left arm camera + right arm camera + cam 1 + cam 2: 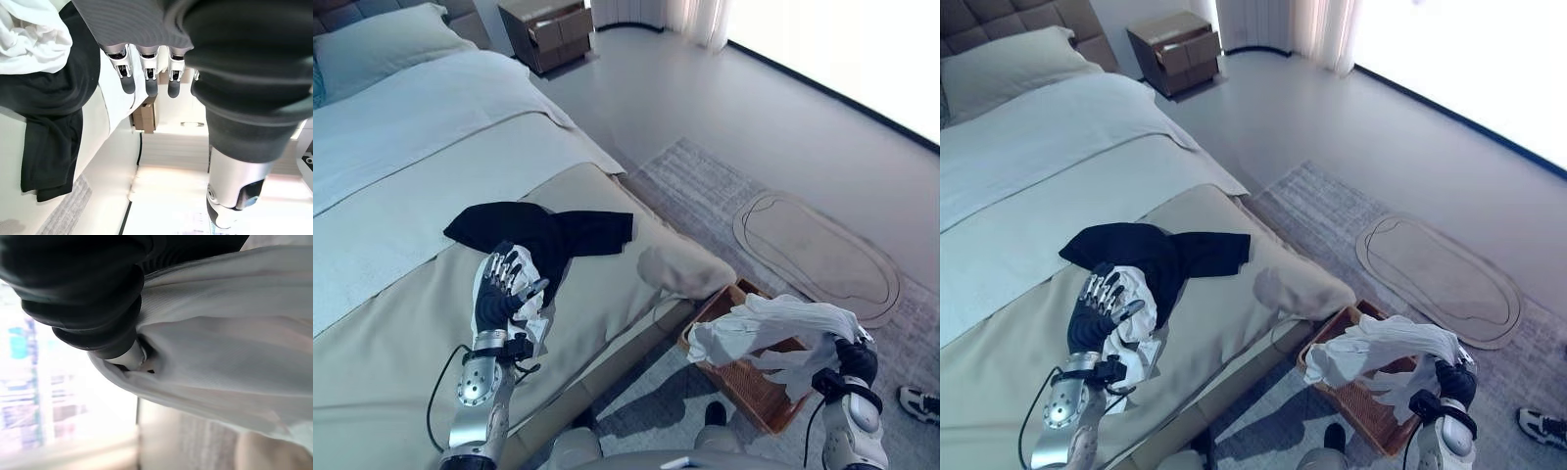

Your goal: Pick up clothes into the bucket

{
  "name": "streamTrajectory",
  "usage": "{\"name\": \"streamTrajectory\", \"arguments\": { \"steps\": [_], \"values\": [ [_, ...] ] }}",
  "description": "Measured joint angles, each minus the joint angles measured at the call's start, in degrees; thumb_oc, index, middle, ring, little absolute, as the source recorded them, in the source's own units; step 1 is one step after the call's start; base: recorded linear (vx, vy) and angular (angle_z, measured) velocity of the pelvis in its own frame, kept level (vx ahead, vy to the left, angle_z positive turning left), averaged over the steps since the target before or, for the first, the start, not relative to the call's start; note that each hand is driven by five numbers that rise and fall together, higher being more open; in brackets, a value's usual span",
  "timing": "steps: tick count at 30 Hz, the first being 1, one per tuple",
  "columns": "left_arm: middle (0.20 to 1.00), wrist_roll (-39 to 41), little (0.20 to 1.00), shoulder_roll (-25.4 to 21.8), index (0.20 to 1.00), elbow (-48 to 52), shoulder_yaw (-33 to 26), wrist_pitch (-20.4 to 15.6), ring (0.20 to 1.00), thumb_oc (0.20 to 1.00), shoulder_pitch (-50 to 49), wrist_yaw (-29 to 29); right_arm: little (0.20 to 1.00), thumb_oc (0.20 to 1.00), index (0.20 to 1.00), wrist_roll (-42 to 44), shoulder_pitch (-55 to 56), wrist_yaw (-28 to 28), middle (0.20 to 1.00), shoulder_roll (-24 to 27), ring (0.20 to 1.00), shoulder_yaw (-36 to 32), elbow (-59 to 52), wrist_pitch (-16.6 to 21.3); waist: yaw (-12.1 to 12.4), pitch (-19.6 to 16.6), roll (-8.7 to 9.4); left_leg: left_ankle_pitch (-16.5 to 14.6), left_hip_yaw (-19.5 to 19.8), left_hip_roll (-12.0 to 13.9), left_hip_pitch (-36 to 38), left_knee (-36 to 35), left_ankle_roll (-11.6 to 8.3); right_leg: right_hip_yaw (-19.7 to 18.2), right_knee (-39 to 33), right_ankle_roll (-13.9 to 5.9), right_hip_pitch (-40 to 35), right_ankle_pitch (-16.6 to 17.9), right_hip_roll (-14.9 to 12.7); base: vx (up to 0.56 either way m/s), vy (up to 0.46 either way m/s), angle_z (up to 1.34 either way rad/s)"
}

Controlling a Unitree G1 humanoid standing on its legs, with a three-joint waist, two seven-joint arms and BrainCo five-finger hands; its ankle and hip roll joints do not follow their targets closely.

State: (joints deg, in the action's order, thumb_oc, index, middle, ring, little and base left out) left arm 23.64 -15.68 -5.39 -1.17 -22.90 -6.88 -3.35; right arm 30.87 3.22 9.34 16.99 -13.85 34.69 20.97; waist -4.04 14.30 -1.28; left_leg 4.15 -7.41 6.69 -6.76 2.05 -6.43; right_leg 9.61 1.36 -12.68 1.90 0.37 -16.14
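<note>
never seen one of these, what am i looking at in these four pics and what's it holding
A humanoid robot is tidying clothes beside a bed. Two pictures come from cameras in its head, looking down; the other two from cameras on its wrists. Its left robot hand is open, fingers straight, over a white garment lying on the bed beside a black garment. Its right robot hand carries a white cloth above a brown woven basket on the floor; the cloth hides its fingers in that wrist picture.
</note>
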Motion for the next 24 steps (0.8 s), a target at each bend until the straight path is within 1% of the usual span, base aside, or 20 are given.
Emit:
{"name": "streamTrajectory", "arguments": {
  "steps": [1,2,3,4,6,7,9,10,11,13,14,17,18,19,21,24],
  "values": [
    [1.000,1.30,1.000,-0.28,1.000,1.17,0.46,-0.22,1.000,1.000,1.51,-0.05,0.200,0.200,0.200,0.01,-3.20,0.87,0.200,1.29,0.200,1.11,2.18,-0.01,-0.04,2.19,-0.42,-0.17,0.04,-0.24,-2.21,2.05,0.28,-0.99,2.51,-0.13,2.55,-0.22,-0.48,-0.19,0.047,-0.04],
    [1.000,2.22,1.000,-0.59,1.000,2.18,0.81,-0.39,1.000,1.000,2.33,-0.04,0.200,0.200,0.200,0.01,-5.00,1.23,0.200,1.87,0.200,1.46,2.86,-0.02,-0.02,3.48,-0.57,-0.52,0.03,-0.28,-3.64,3.56,0.77,-1.41,4.17,-0.24,4.15,-0.48,-0.80,-0.14,0.012,-0.01],
    [1.000,2.82,1.000,-0.81,1.000,3.16,1.31,-0.69,1.000,1.000,4.13,0.09,0.200,0.200,0.200,0.02,-7.94,1.75,0.200,2.44,0.200,1.44,3.54,-0.05,-0.04,6.06,-1.08,-0.84,0.12,-0.56,-5.80,5.36,1.24,-1.89,6.67,-0.13,6.56,-0.96,-1.37,-0.09,0.003,0.02],
    [1.000,3.52,1.000,-0.84,1.000,3.21,1.71,-0.73,1.000,1.000,5.02,0.08,0.200,0.200,0.200,0.02,-9.65,2.13,0.200,2.46,0.200,1.47,3.75,-0.08,0.11,6.73,-1.17,-1.03,0.09,-0.74,-6.49,5.78,1.55,-2.22,7.70,-0.27,7.65,-1.12,-1.60,-0.17,-0.001,-0.02],
    [1.000,4.81,1.000,-1.19,1.000,3.76,2.33,-1.20,1.000,1.000,6.27,0.01,0.200,0.200,0.200,0.02,-12.81,3.00,0.200,2.67,0.200,2.74,4.02,-0.05,0.20,8.52,-1.18,-2.72,-0.27,-0.89,-9.27,9.15,2.05,-3.81,12.33,-0.13,11.83,-2.59,-2.29,-0.11,-0.006,-0.11],
    [1.000,5.23,1.000,-1.62,1.000,4.44,2.45,-1.52,1.000,1.000,6.83,-0.06,0.200,0.200,0.200,0.01,-13.86,3.41,0.200,3.24,0.200,3.53,4.06,-0.03,0.18,8.99,-1.14,-4.44,-0.34,-0.72,-12.17,11.77,1.98,-4.49,15.21,0.45,15.19,-3.95,-2.74,-0.08,-0.012,-0.04],
    [1.000,5.39,1.000,-2.08,1.000,4.56,2.43,-1.63,1.000,1.000,7.28,-0.20,0.200,0.200,0.200,0.07,-16.29,4.35,0.200,4.22,0.200,3.40,4.08,-0.02,0.31,10.40,-1.25,-4.44,-0.24,-0.58,-15.81,14.57,2.00,-5.30,19.75,0.49,19.58,-4.75,-2.95,-0.12,-0.029,0.02],
    [1.000,5.41,1.000,-2.47,1.000,4.74,2.47,-1.69,1.000,1.000,7.41,-0.25,0.200,0.200,0.200,0.08,-16.97,4.67,0.200,4.56,0.200,3.39,4.08,-0.01,0.37,11.09,-1.08,-4.50,-0.28,-0.49,-16.71,15.23,2.01,-5.78,20.91,0.62,20.98,-5.16,-2.98,-0.10,-0.024,0.01],
    [1.000,5.68,1.000,-3.33,1.000,5.47,2.77,-1.70,1.000,1.000,7.54,-0.47,0.200,0.200,0.200,0.19,-18.43,5.48,0.200,5.65,0.200,3.26,4.22,0.02,0.30,11.79,-1.22,-4.89,-0.16,-0.21,-19.52,16.76,1.74,-6.19,23.58,1.14,24.26,-6.34,-2.99,-0.03,-0.006,-0.03],
    [1.000,6.68,1.000,-3.58,1.000,6.27,3.01,-1.72,1.000,1.000,7.66,-0.82,0.200,0.200,0.200,0.88,-19.78,6.37,0.200,6.89,0.200,3.21,4.26,0.13,0.34,12.29,-1.28,-4.82,-0.17,0.06,-22.27,18.08,1.82,-6.87,26.07,1.45,27.93,-6.78,-2.79,-0.03,-0.013,-0.05],
    [1.000,6.97,1.000,-3.52,1.000,6.36,3.48,-1.74,1.000,1.000,7.78,-1.06,0.200,0.200,0.200,1.58,-21.04,7.11,0.200,7.75,0.200,3.08,4.40,0.23,0.33,13.76,-1.26,-4.77,-0.25,0.43,-23.29,18.94,1.90,-7.58,27.92,1.97,29.76,-7.19,-2.47,-0.06,-0.020,-0.14],
    [1.000,7.03,1.000,-3.57,1.000,7.24,4.75,-1.74,1.000,1.000,7.87,-1.38,0.200,0.200,0.200,1.87,-22.26,8.10,0.200,9.13,0.200,3.14,4.26,0.57,0.20,14.17,-1.53,-4.91,-0.25,1.35,-25.73,19.81,1.71,-8.22,30.35,2.82,33.23,-8.15,-1.65,-0.04,-0.009,-0.10],
    [1.000,7.03,1.000,-3.57,1.000,7.24,4.75,-1.74,1.000,1.000,7.87,-1.38,0.200,0.200,0.200,1.87,-22.26,8.10,0.200,9.13,0.200,3.14,4.26,0.57,0.20,14.17,-1.53,-4.91,-0.25,1.35,-25.73,19.81,1.71,-8.22,30.35,2.82,33.23,-8.15,-1.65,-0.04,-0.013,-0.13],
    [1.000,7.03,1.000,-3.81,1.000,9.65,4.73,-2.10,1.000,1.000,7.91,-1.70,0.200,0.200,0.200,1.86,-22.59,8.88,0.200,10.88,0.200,3.16,4.09,1.33,0.28,14.26,-1.62,-4.84,-0.23,1.57,-28.51,21.29,1.83,-9.05,32.29,3.01,36.76,-8.35,-1.25,-0.03,-0.015,-0.11],
    [1.000,7.03,1.000,-4.13,1.000,10.81,4.87,-2.52,1.000,1.000,8.66,-2.09,0.200,0.200,0.200,1.86,-23.45,10.00,0.200,12.71,0.200,3.22,4.37,1.33,0.15,14.75,-2.29,-4.76,0.02,1.78,-31.16,23.24,1.81,-9.45,34.60,3.28,39.63,-8.63,-1.19,-0.05,-0.020,-0.05],
    [1.000,7.05,1.000,-4.33,1.000,11.90,5.13,-3.06,1.000,1.000,9.08,-2.80,0.200,0.200,0.200,1.82,-25.34,10.82,0.200,13.37,0.200,3.42,5.26,1.33,0.22,14.99,-2.87,-4.62,0.45,1.91,-33.53,24.84,1.57,-9.75,36.76,3.56,42.27,-9.22,-1.09,-0.05,-0.014,0.02]
  ]
}}
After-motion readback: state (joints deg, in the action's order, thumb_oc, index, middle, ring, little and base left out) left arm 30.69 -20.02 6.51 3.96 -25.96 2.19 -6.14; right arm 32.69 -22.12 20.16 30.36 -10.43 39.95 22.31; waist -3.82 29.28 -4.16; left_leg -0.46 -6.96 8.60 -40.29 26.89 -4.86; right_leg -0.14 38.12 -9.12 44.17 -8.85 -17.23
